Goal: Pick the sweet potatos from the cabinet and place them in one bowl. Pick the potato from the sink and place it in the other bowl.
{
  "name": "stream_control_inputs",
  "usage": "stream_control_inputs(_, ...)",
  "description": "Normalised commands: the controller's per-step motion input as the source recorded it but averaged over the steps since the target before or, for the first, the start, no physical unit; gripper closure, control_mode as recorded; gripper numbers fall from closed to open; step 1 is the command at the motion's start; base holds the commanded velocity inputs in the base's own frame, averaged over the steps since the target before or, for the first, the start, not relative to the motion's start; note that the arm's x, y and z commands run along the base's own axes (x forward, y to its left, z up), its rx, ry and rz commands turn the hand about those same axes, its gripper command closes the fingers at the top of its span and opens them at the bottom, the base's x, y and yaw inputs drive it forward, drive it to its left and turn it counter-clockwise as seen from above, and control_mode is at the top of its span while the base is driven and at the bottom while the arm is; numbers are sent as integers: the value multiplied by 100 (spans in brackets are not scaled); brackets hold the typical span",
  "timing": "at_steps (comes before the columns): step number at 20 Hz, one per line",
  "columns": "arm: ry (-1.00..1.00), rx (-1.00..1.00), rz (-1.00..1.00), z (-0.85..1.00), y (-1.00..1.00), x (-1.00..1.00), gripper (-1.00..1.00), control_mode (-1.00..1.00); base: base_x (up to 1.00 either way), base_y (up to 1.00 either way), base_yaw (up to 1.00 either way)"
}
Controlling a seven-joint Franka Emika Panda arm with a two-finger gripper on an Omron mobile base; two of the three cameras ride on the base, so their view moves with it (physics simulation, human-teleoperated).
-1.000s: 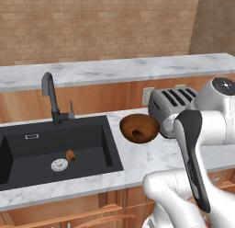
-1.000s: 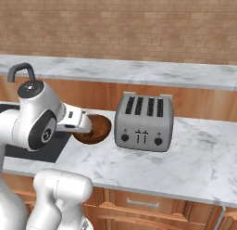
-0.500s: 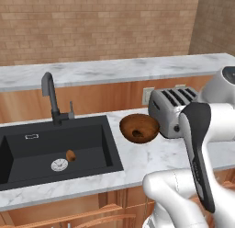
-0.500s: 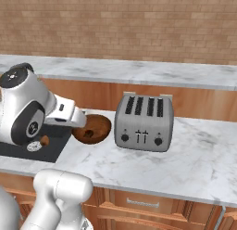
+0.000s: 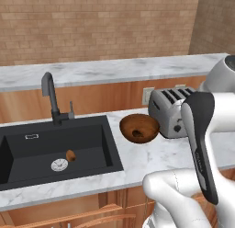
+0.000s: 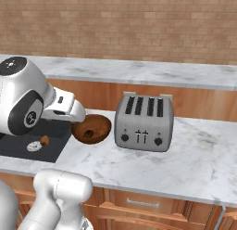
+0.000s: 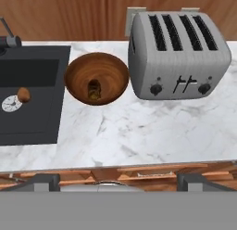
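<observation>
Hand view: tool (image 7: 118,180) fully open, empty, above worktop (image 7: 152,131); potato (image 7: 23,94) lies far left in sink (image 7: 32,127).

Item count, by kind:

- Bowl (image 7: 96,78): one, reddish-brown, on the bench (image 7: 152,127) between sink and toaster.
- Sweet potato (image 7: 94,90): one visible, dark, inside the bowl.
- Potato (image 7: 23,95): one, orange-brown, on the sink floor just beside the drain.
- Sink (image 5: 41,146): one, black, at the left.
- Drain (image 5: 59,165): one, round, silver.
- Faucet (image 5: 51,96): one, dark, behind the sink.
- Toaster (image 6: 144,122): one, grey, right of the bowl, with four slots, two knobs and two levers.
</observation>
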Motion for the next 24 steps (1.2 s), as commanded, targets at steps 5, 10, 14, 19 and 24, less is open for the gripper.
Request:
stream_control_inputs(5,0,0,0,0,0,0,-100,-100,0,0,0)
stream_control_inputs(10,0,0,0,0,0,0,-100,100,0,0,0)
stream_control_inputs(14,0,0,0,0,0,0,-100,100,-63,-1,0)
stream_control_inputs(19,0,0,0,0,0,0,-100,100,-94,-25,-10)
stream_control_inputs(24,0,0,0,0,0,0,-100,100,-28,-39,-50)
